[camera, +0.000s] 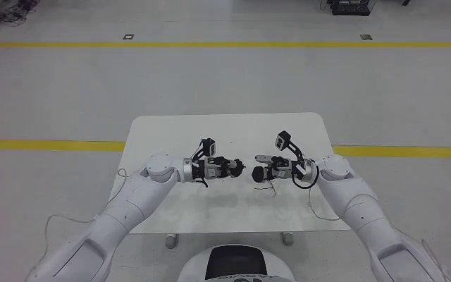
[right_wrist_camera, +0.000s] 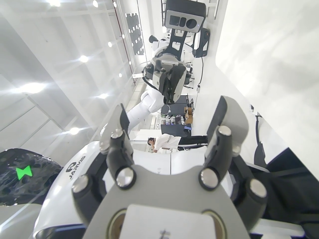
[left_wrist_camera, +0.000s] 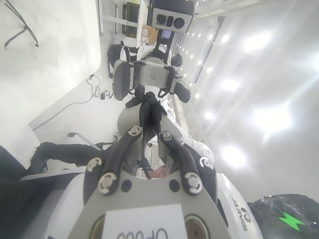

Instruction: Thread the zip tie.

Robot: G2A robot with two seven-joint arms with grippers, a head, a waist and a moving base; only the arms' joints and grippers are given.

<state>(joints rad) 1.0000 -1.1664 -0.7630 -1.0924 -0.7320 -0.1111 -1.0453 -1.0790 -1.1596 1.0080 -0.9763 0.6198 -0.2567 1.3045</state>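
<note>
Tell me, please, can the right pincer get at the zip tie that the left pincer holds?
Probably yes: the right pincer is open and faces the left pincer, shut on the zip tie, with nothing between them above the table.

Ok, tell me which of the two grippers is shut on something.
The left gripper: it is pinched shut on the black zip tie. The right gripper, facing it, stands wide open with nothing in it.

The zip tie (left_wrist_camera: 143,148) is a thin black strip pinched between my left jaws, running lengthwise along them, up off the counter.
</note>
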